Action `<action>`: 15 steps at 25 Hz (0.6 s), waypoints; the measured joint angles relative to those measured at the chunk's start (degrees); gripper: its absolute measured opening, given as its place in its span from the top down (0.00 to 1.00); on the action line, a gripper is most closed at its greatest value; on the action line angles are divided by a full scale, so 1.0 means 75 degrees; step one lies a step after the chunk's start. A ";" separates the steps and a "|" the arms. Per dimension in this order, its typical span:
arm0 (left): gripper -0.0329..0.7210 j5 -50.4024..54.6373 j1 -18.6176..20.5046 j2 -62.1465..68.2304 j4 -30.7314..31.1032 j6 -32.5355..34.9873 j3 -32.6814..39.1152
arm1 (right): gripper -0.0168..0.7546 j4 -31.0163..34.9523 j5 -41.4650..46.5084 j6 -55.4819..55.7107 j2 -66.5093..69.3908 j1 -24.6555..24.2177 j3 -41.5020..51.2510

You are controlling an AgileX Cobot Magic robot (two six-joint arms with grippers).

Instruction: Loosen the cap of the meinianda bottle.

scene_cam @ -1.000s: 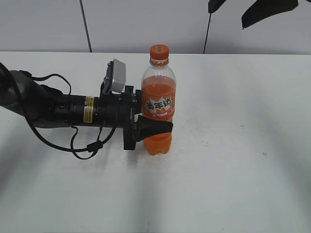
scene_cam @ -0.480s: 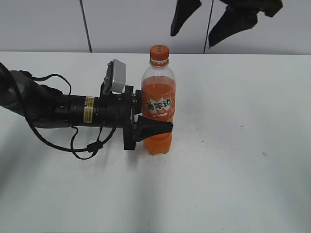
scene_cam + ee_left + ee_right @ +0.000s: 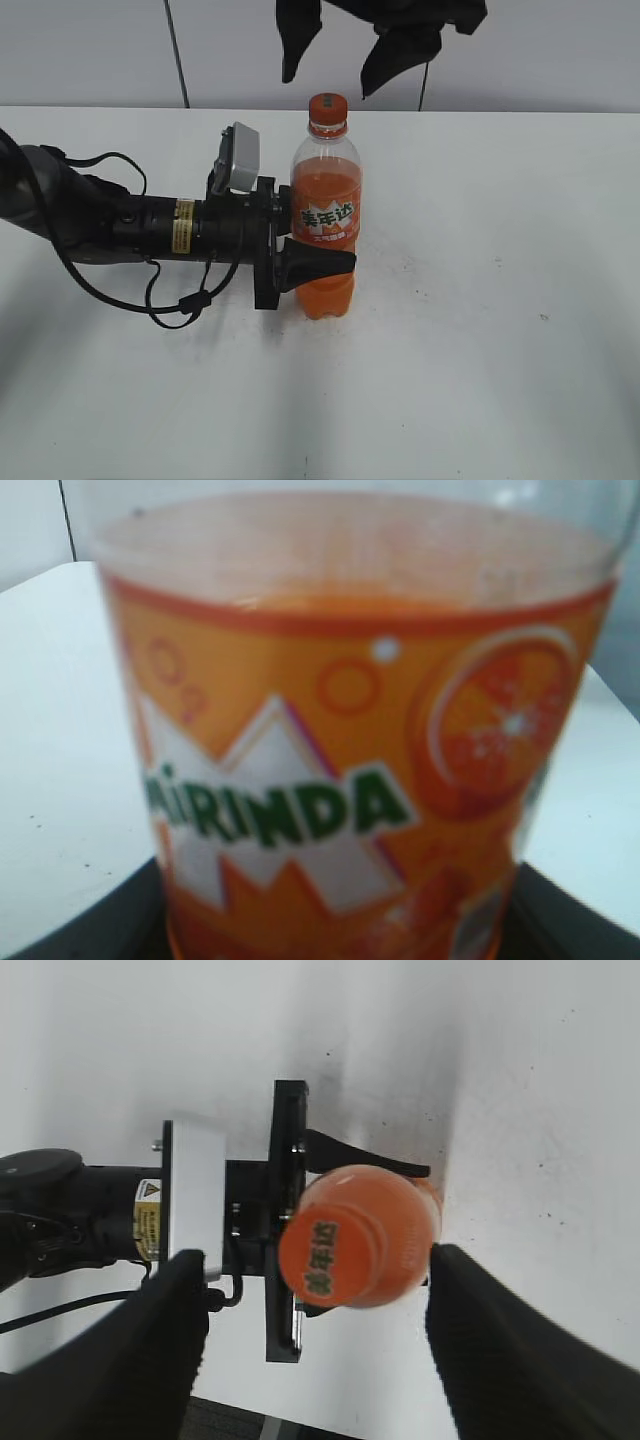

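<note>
Approach is the step in hand: the meinianda bottle [image 3: 325,225] stands upright a little left of the desk's [image 3: 520,380] middle, nearer the far edge than the near one, and the cap [image 3: 327,106] is not yet touched. The left gripper [image 3: 315,262] lies sideways along the desk and clamps the bottle at its lower body, just under the label; one dark finger wraps the front of the bottle, the other is hidden behind it. Its wrist view is filled by the label [image 3: 330,810], with dark finger edges showing in both lower corners, so the fingers are closed firmly on the bottle.

The right gripper [image 3: 335,45] hangs above the far edge of the desk, over the cap but clear of it. Its fingers [image 3: 505,1350] are spread wide, well wider than the cap [image 3: 335,1257], which sits between them in the right wrist view, a little right of centre. They hold nothing.

Next, by my judgement, the right gripper needs to come straight down until the fingertips flank the cap, close on it, then twist while the left keeps the bottle from turning. A slight sideways correction seems wise first, since the cap is off centre between the fingers.
</note>
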 joint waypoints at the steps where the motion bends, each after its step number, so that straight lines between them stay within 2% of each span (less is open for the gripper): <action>1: 0.41 0.0000 0.0000 0.0000 0.0000 0.0000 0.0000 | 0.31 -0.0022 0.0047 0.0016 0.0102 0.0038 -0.0092; 15: 0.41 0.0000 0.0000 0.0000 0.0000 0.0000 0.0000 | 0.31 -0.0278 0.0234 0.0105 0.0617 0.0059 -0.0173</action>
